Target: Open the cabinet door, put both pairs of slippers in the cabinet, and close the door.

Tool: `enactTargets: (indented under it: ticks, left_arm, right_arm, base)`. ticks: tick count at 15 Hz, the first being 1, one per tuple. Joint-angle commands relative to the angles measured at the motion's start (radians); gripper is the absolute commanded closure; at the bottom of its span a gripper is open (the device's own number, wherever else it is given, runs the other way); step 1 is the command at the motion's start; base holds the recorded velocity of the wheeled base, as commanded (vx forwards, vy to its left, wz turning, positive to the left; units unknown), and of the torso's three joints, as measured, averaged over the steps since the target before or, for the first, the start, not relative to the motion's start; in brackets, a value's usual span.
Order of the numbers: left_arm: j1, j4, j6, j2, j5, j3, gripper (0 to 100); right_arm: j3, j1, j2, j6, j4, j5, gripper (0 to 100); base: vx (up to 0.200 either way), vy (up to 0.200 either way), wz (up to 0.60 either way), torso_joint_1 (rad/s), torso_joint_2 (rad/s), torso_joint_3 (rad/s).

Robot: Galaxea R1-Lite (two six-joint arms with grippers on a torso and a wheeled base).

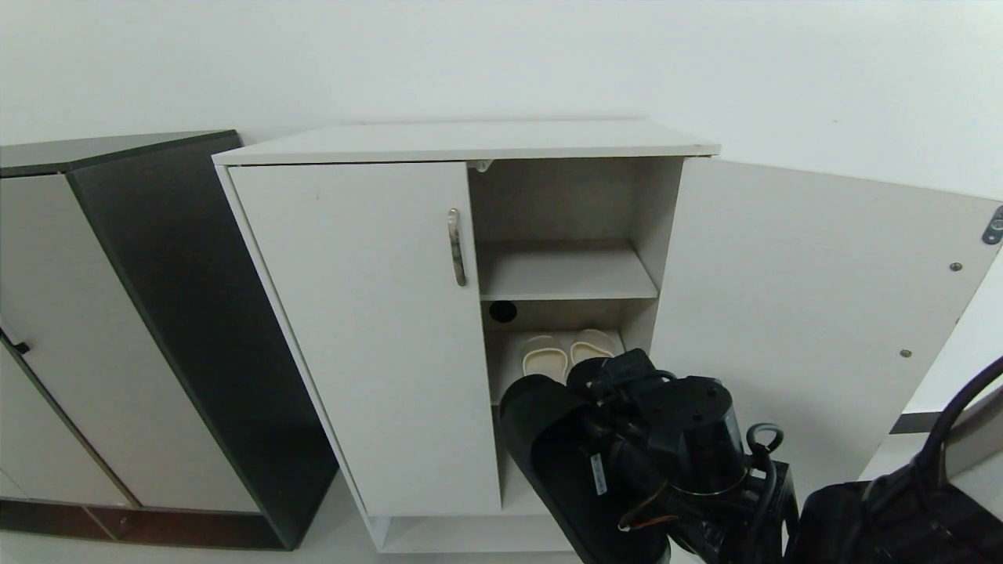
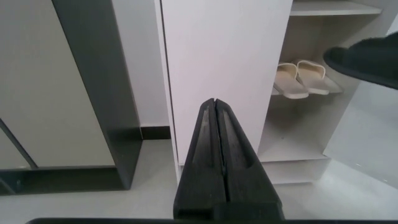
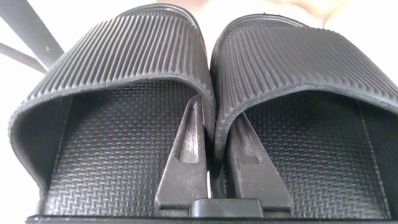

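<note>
The white cabinet [image 1: 353,329] has its right door [image 1: 807,313] swung wide open and its left door shut. A cream pair of slippers [image 1: 568,352] lies on the middle shelf, also seen as cream slippers [image 2: 308,78] in the left wrist view. My right gripper [image 3: 211,134] is shut on the black pair of slippers [image 3: 205,93], pinching their two inner straps together. The black slippers [image 1: 556,462] hang in front of the cabinet's open lower half. My left gripper [image 2: 215,102] is shut with nothing in it, facing the cabinet's shut left door [image 2: 224,56].
A dark grey and white cabinet [image 1: 117,337] stands to the left of the white one. The upper shelf [image 1: 564,274] and bottom shelf [image 2: 292,140] are bare. My black right arm sits low at the right.
</note>
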Motion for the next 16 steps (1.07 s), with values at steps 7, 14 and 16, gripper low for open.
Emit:
enactTargets:
  ticks: [7, 14, 16]
  left_arm:
    - [0.001, -0.001, 0.003, 0.000, 0.000, 0.000, 100]
    - [0.001, -0.001, 0.008, 0.000, 0.000, 0.000, 100]
    - [0.001, -0.001, 0.006, 0.000, 0.000, 0.000, 100]
  right_arm:
    - [-0.608, 0.061, 0.033, 0.239, 0.683, -0.265, 100]
    - [-0.758, 0.049, 0.076, 0.203, 0.736, -0.340, 100]
    - [-0.755, 0.040, 0.093, 0.208, 0.727, -0.341, 100]
  base:
    - [0.000, 0.000, 0.00, 0.000, 0.00, 0.000]
    - [0.000, 0.000, 0.00, 0.000, 0.00, 0.000]
    - [0.000, 0.000, 0.00, 0.000, 0.00, 0.000]
